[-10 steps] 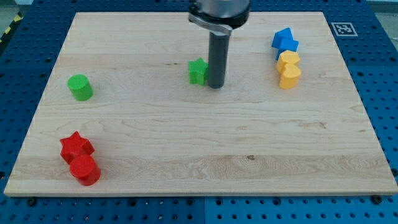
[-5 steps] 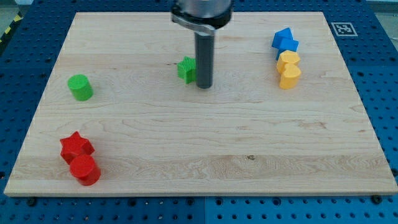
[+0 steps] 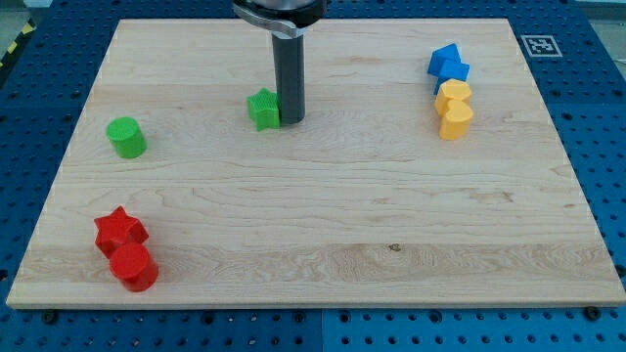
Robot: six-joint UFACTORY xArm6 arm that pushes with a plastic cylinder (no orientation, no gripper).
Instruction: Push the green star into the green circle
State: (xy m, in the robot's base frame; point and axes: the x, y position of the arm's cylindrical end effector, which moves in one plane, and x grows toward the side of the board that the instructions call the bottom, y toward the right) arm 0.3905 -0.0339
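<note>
The green star (image 3: 262,109) lies on the wooden board (image 3: 323,215), left of the board's middle and toward the view's top. My tip (image 3: 290,120) stands right against the star's right side. The green circle (image 3: 126,137) sits near the board's left edge, well to the left of the star and slightly lower in the view. The rod's dark shaft rises from the tip toward the view's top and is hidden a little by the star's right edge.
A red star (image 3: 119,230) and a red circle (image 3: 134,267) sit together at the bottom left. Two blue blocks (image 3: 447,65) and two yellow blocks (image 3: 454,108) cluster at the top right.
My tip has moved to the view's left, pushing the green star left with it, closer to the green circle. The other blocks have not moved.
</note>
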